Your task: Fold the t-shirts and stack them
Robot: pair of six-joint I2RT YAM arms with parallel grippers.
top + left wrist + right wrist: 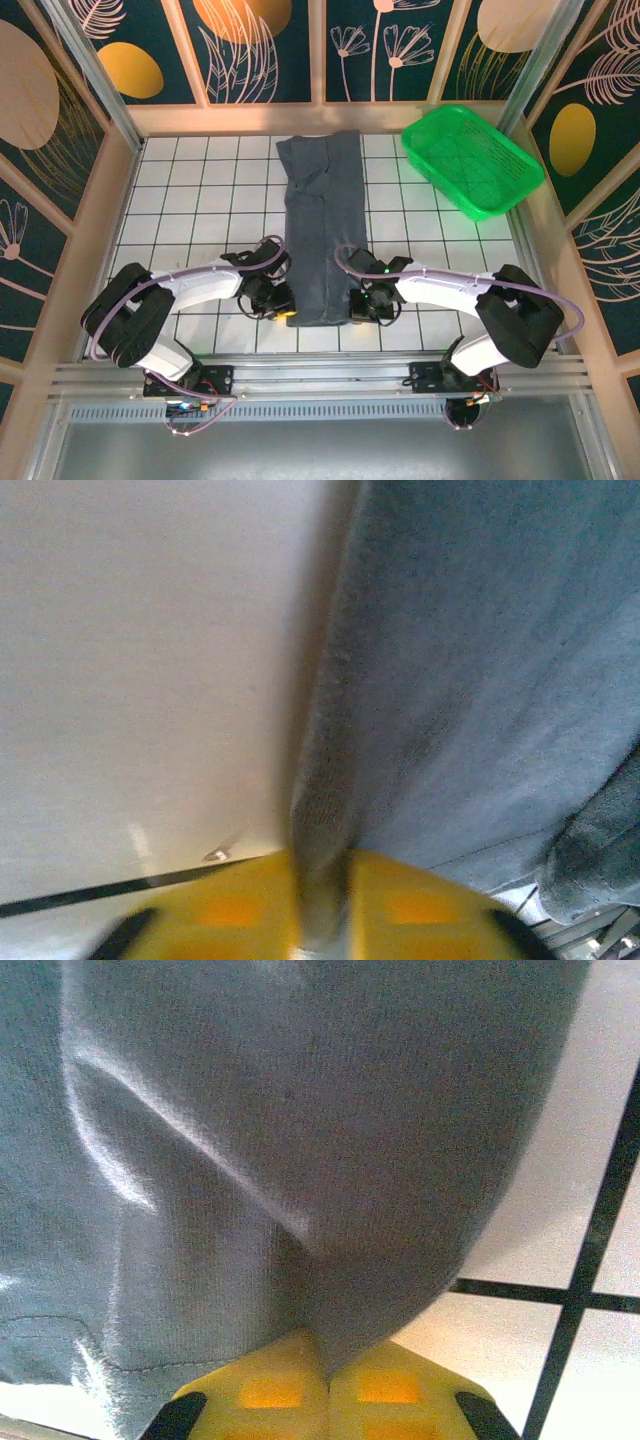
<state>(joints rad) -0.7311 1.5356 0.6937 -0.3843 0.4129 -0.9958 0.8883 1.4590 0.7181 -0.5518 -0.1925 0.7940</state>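
White tiled floor (200, 190); dark floral wall panels (260, 45); pale wooden frame (320, 118).

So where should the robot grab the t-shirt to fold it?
By its two near corners, one tool each, coming in from the sides. The t-shirt lies flat as a long narrow strip, so lifting that near edge should fold it over. The left tool and right tool look pinched on cloth there.

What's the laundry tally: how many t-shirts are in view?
1. The t-shirt lies folded lengthwise on the table, near corners held by left gripper and right gripper; folds could hide another.
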